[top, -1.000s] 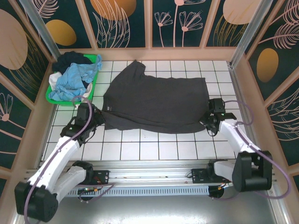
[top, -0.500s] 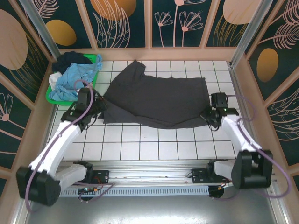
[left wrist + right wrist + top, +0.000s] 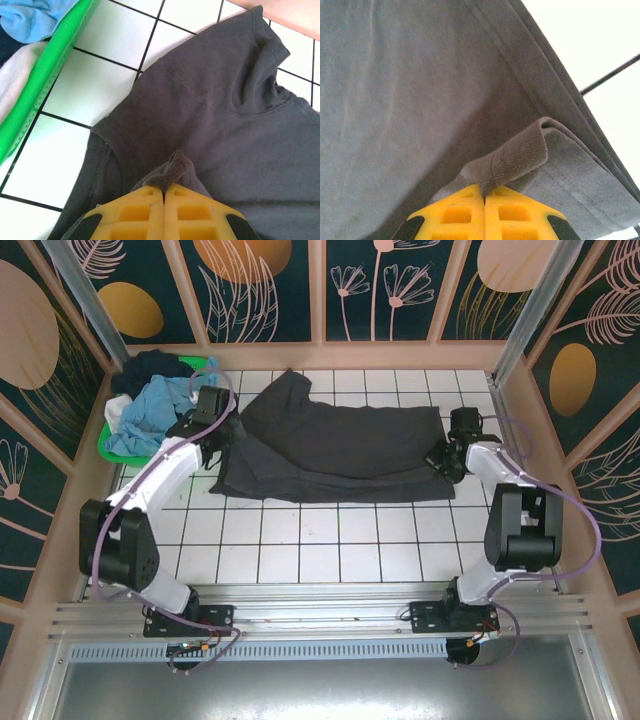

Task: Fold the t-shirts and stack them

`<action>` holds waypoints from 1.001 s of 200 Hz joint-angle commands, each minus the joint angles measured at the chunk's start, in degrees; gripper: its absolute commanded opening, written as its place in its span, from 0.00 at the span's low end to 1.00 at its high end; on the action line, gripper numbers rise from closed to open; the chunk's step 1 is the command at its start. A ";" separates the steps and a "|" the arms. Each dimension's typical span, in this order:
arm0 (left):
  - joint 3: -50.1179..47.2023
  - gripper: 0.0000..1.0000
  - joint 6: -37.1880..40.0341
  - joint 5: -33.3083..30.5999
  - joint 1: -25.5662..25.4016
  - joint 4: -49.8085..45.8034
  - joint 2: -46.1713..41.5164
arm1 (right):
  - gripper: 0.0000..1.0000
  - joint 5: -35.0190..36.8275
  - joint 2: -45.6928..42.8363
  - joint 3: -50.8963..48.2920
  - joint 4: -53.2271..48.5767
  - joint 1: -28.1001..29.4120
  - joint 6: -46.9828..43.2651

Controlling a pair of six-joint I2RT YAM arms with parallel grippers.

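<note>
Charcoal-grey t-shirt (image 3: pixel 340 450) lies spread across the far half of the white tiled worktop (image 3: pixel 320 540), long side running left to right, one end bunched up toward the far edge. Along its near side the cloth shows two layers, one lying over the other. My left gripper (image 3: pixel 164 189) sits at the shirt's left end: yellow fingers pressed together, with a small ridge of grey cloth pinched up between the tips. Seam and a sleeve hem visible just ahead of it. My right gripper (image 3: pixel 484 189) sits at the shirt's right end, near the right edge of the worktop: fingers likewise closed tight, clamping a folded lip of hem that curls over above the tips. Both arms reach well forward from the near edge. Green basket (image 3: pixel 45 75) stands in the far left corner, just beside my left gripper, apart from the grey shirt. In it, heaped: light blue t-shirt (image 3: pixel 150 410) on top, dark navy t-shirt (image 3: pixel 150 365) toward the far side, white t-shirt (image 3: pixel 115 410) at the left rim.
</note>
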 commanded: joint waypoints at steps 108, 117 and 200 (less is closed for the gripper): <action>-26.40 0.00 -17.37 -1.94 -8.43 -24.13 -49.43 | 0.00 -3.60 -38.01 -23.59 -14.50 3.74 7.04; -26.24 0.00 -18.15 -2.79 -8.44 -26.76 -51.12 | 0.00 -3.83 -39.92 -23.91 -14.66 3.68 7.45; -22.82 0.00 -19.60 -2.76 -8.44 -33.55 -56.79 | 0.00 -9.40 -45.63 -21.52 -16.10 0.59 4.70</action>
